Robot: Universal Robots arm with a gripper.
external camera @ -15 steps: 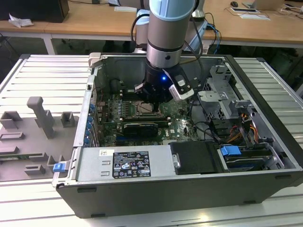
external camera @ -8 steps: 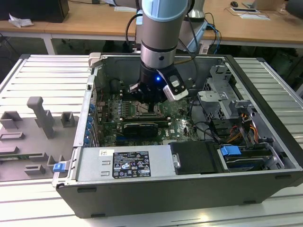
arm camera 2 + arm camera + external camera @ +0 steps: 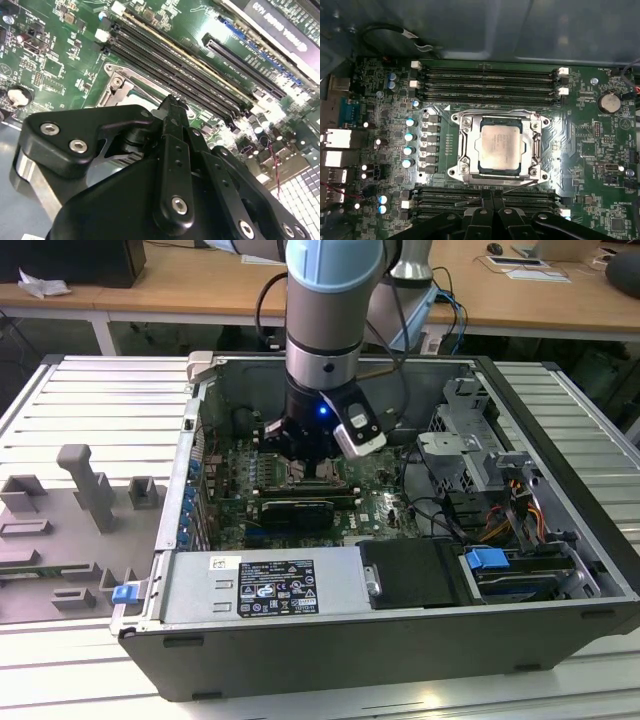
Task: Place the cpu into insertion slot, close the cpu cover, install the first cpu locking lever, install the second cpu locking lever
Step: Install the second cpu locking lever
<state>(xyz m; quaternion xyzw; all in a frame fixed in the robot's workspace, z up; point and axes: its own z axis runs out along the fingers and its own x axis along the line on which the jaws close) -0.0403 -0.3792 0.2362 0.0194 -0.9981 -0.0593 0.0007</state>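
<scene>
**Over the socket: cpu seated, cover down, levers in hand**

Inside the open computer case (image 3: 330,680) on the ribbed table (image 3: 80,390), in the exterior view, your gripper (image 3: 300,452) hangs low over the green motherboard (image 3: 230,490). It is close above the socket area, and the arm is upright.

In the second wrist view the gripper (image 3: 172,102) has its tip just above a silvery corner of the cpu cover (image 3: 117,82), beside the long memory slots (image 3: 175,65). The jaws look closed, with nothing between them. You cannot tell from here whether the tip touches metal.

In the first wrist view the cpu (image 3: 500,146) lies flat in the insertion slot (image 3: 500,172). The cpu cover (image 3: 465,150) is folded down around it, so its pale face shows through the window. The first two steps read as done. A thin metal rod (image 3: 467,202) slants across the near memory slots, just beside the gripper (image 3: 492,200). It is likely a locking lever not yet latched, so the lever work is the step in hand.

That step calls for a firm, narrow push on thin wire. Keep the tip off the cpu face and clear of the memory slots.
</scene>
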